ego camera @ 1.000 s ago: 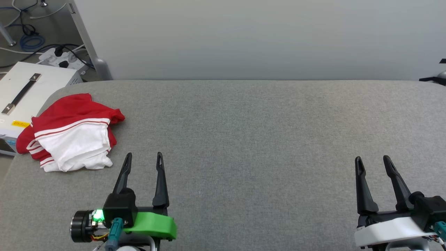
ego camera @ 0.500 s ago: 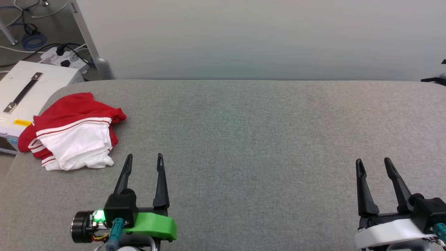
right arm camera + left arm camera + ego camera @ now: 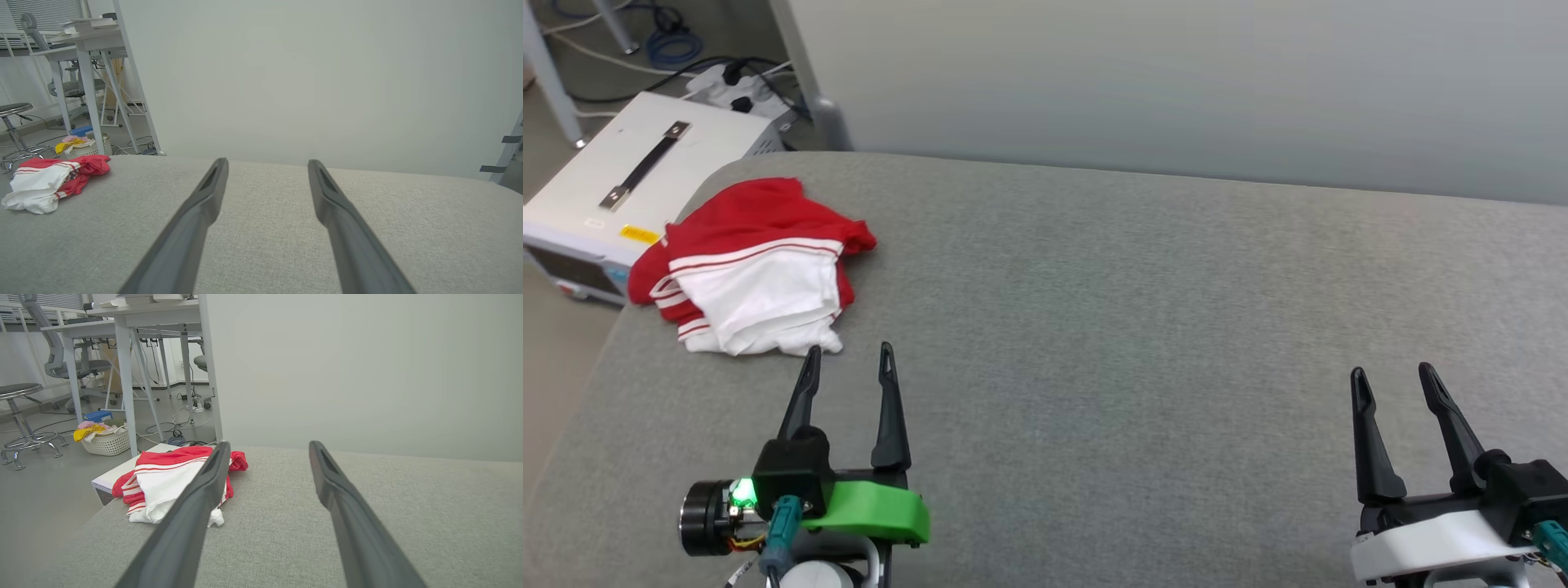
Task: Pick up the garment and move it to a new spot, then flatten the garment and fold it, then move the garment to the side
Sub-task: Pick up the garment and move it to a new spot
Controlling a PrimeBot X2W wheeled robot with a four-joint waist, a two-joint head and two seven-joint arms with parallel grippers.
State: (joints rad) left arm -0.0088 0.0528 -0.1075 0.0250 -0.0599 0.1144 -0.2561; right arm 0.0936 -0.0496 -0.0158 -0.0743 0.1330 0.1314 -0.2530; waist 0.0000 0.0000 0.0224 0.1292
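Fabric everywhere: the broad grey cloth-covered worktop runs right across the head view, and up at its far left corner sits the garment, a red jersey T-shirt with white sleeves and red-white striped trim, bunched in a loose heap, white sleeve uppermost. Its left side lies right at the rounded rim, above the flat white metal box with the black strap handle that stands on the floor beside the worktop. Down front, the left gripper, on its green mount, has its jaws wide apart and holding nothing, tips just short of the white hem. The right gripper, on its white mount, is well apart on the far right, jaws spread wide and equally bare. Now the danger: that heap is layered, so a shallow pinch could catch one loose fold only, and a push from the approaching fingers could nudge the pile over the rim onto the box.
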